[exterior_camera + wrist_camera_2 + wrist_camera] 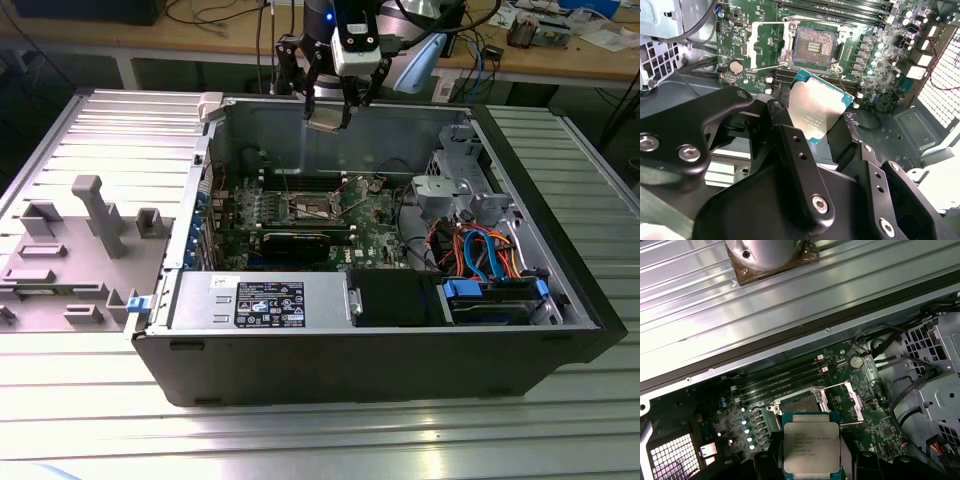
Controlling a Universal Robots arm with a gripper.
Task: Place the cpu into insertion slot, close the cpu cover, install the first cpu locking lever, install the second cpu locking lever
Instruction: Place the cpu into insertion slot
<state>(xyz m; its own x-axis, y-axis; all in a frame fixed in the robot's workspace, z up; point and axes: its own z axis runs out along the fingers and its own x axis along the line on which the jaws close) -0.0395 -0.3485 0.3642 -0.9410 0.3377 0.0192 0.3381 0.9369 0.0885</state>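
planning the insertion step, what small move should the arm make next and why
Probably ease the pincer down toward the insertion slot, squaring the cpu to it. The pincer grips the cpu high above the motherboard; the slot's recess is bare and the cpu cover lies swung open beside it, so the way looks free.

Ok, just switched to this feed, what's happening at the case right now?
The gripper is shut on the cpu, holding it in the air above the open computer case. On the motherboard below, the insertion slot is empty and the cpu cover lies flipped open beside it. The cpu is not seated yet.
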